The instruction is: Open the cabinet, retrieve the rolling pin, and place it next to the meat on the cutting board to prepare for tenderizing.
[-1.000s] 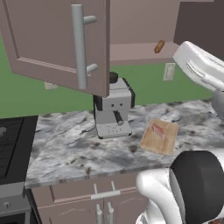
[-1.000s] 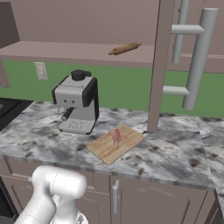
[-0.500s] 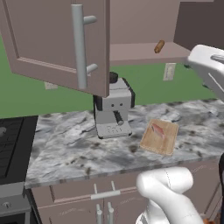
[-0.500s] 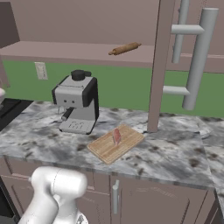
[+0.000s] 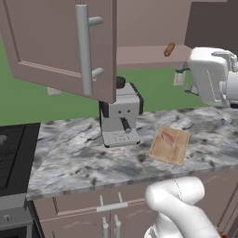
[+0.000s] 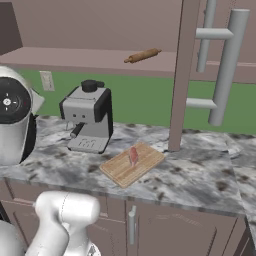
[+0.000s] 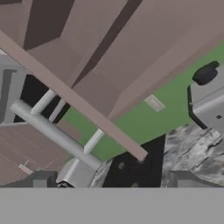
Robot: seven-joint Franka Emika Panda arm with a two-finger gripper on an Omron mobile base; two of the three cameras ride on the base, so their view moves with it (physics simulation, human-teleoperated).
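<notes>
My gripper [image 7: 113, 181], jaws spread wide on nothing, faces the open cabinet [image 7: 131, 43] in the hand view, a door handle [image 7: 52, 131] cutting across the frame; its tips are barely distinguishable down there. Left base view: my arm [image 5: 209, 76] has moved leftward at upper right over the past second, and the rolling pin [image 5: 169, 49] sits untouched on the shelf [image 5: 139, 58], well above the meat [image 5: 167, 138] on the cutting board [image 5: 169, 145]. Right base view: my arm has swung in at left, partly cut off. The doors are open; the reach is next.
</notes>
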